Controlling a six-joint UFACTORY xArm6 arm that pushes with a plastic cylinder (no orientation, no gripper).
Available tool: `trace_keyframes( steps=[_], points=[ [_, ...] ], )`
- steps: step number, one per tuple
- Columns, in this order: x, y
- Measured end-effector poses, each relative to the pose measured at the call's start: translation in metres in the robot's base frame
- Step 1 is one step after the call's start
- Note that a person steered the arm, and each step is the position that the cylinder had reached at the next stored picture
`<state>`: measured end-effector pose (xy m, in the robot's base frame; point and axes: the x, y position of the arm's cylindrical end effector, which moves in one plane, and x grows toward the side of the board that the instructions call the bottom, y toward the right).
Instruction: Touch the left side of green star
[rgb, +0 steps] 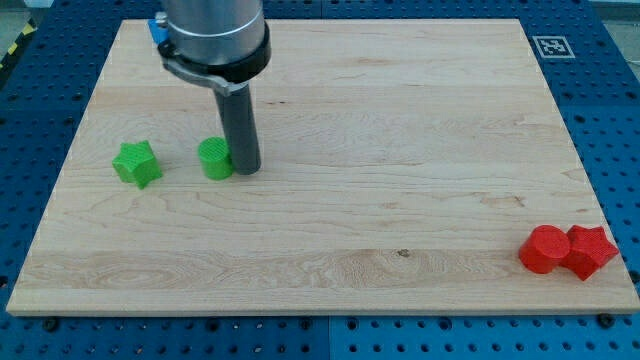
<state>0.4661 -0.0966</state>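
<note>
The green star (136, 163) lies on the wooden board near the view's left edge. A second green block (215, 158), rounded in shape, sits to its right. My tip (246, 170) stands just right of that rounded green block, touching or almost touching it. The rounded block lies between my tip and the star, which is well to the left of the tip.
A red rounded block (545, 249) and a red star (590, 251) sit together at the board's lower right corner. A black-and-white marker (551, 46) is at the board's top right corner. The board (350, 130) rests on a blue perforated table.
</note>
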Motion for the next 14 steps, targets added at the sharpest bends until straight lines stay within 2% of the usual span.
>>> trace_keyframes(
  steps=[2,3,4,6,9,11,14],
  points=[
    [0.0,-0.065],
    [0.007,-0.071],
    [0.042,-0.069],
    [0.047,-0.144],
    [0.017,-0.154],
    [0.06,-0.151],
    [0.025,-0.145]
  ],
)
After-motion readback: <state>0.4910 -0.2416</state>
